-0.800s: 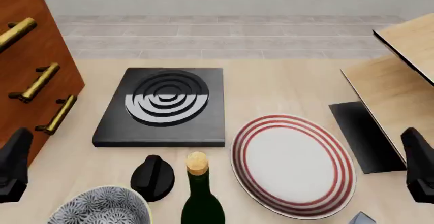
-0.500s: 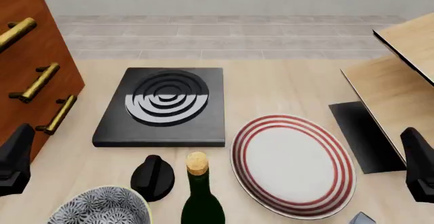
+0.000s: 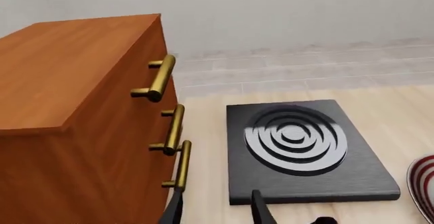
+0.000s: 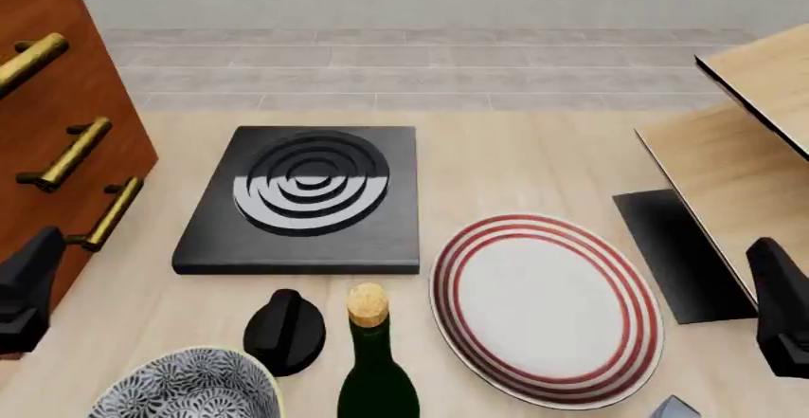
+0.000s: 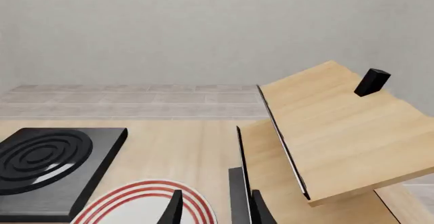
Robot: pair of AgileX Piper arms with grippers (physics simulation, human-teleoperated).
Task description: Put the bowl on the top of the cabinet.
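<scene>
Bowl (image 4: pixel 186 387): near-left on the table, cut off by the frame's near edge.
Cabinet (image 4: pixel 51 134): far left, top out of the front view.
Left gripper (image 3: pixel 215 209): jaws narrowly apart, empty; nudged slightly right since earlier.
Right gripper (image 5: pixel 213 209): narrow gap, empty, unmoved.

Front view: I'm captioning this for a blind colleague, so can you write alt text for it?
A patterned bowl sits at the near left edge of a light wood table, below a reddish-brown cabinet with brass handles. Beside it stand a black knob-like object and a corked dark bottle, then a red-ringed plate; a black ringed slab lies beyond.
</scene>
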